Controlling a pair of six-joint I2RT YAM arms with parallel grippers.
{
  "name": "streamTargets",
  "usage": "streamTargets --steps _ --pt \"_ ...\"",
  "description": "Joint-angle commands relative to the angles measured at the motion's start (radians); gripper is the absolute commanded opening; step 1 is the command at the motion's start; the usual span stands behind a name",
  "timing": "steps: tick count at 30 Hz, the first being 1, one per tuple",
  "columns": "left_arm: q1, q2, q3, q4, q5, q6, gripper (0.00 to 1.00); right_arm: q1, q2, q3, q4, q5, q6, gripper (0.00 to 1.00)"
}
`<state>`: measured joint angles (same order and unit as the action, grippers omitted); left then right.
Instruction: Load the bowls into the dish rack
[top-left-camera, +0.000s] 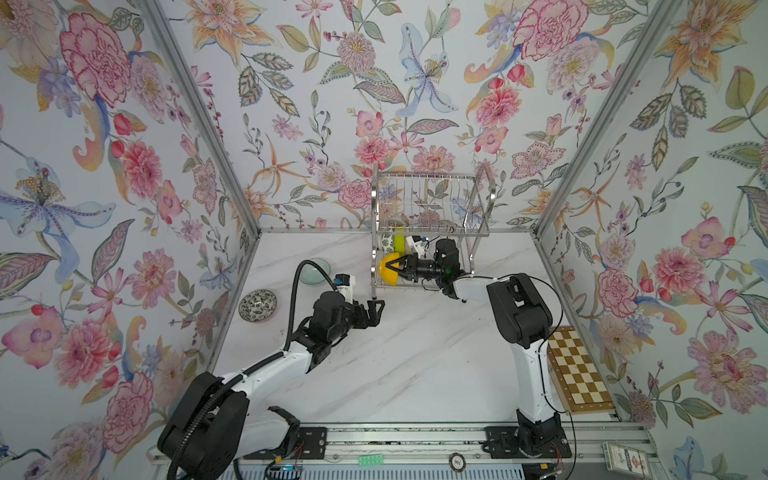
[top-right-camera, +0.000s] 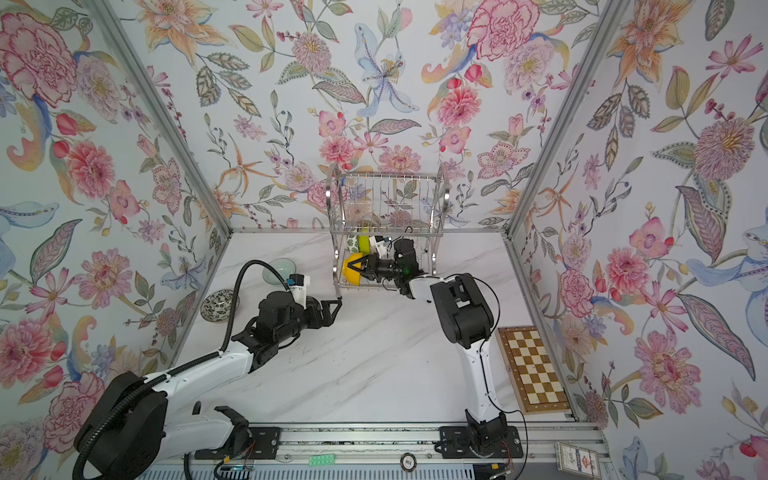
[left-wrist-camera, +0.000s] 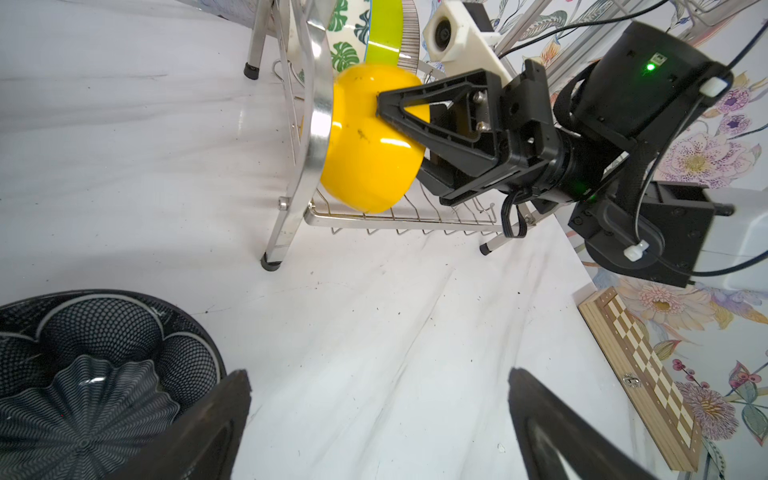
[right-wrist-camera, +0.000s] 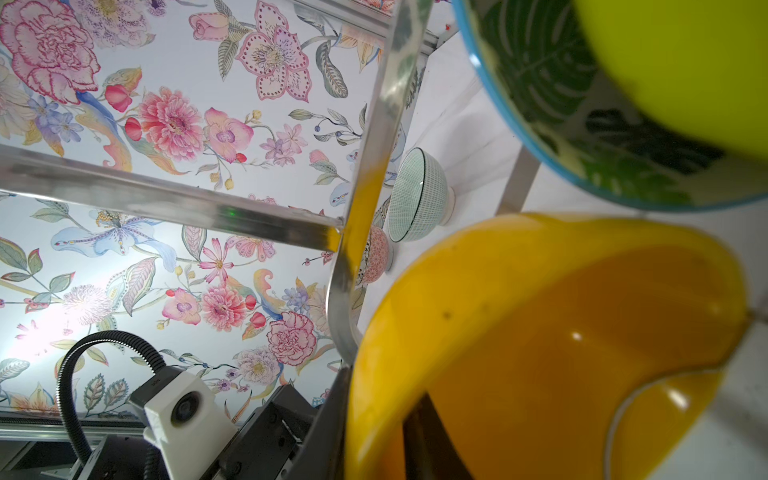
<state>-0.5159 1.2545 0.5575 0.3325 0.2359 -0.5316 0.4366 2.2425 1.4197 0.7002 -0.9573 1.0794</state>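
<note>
The silver dish rack (top-left-camera: 376, 195) stands at the back of the table. Its lower tier holds a green-leaf white bowl (left-wrist-camera: 345, 54), a lime green bowl (left-wrist-camera: 384, 33) and the orange-yellow bowl (top-left-camera: 388, 272) on edge. My right gripper (top-left-camera: 395, 267) is shut on the orange-yellow bowl's rim, one finger inside (right-wrist-camera: 428, 440), one outside. My left gripper (left-wrist-camera: 380, 386) hangs open and empty over the table in front of the rack's left leg, beside a dark navy bowl (left-wrist-camera: 83, 395). A pale celadon bowl (top-left-camera: 316, 272) and a black-white speckled bowl (top-left-camera: 257, 305) sit left of the rack. A pink bowl (right-wrist-camera: 376, 255) shows past the frame.
A wooden chessboard (top-left-camera: 579, 370) lies along the right wall. The rack's left frame (left-wrist-camera: 320, 104) stands close against the yellow bowl. A card box (top-left-camera: 623, 457) and a chip (top-left-camera: 457, 460) rest on the front rail.
</note>
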Motion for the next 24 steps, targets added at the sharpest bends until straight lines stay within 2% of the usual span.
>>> streamTargets --steps 1,11,24 --pt "0.005 -0.024 0.009 -0.013 0.009 -0.007 0.99 -0.002 0.029 0.02 -0.063 0.015 -0.015 0.23" --pt "0.006 -0.031 0.005 -0.017 0.01 -0.013 0.99 -0.001 0.021 0.031 -0.053 0.016 0.0 0.25" --pt "0.002 -0.03 0.003 -0.013 0.016 -0.03 0.99 -0.002 -0.028 -0.023 0.059 0.03 0.08 0.27"
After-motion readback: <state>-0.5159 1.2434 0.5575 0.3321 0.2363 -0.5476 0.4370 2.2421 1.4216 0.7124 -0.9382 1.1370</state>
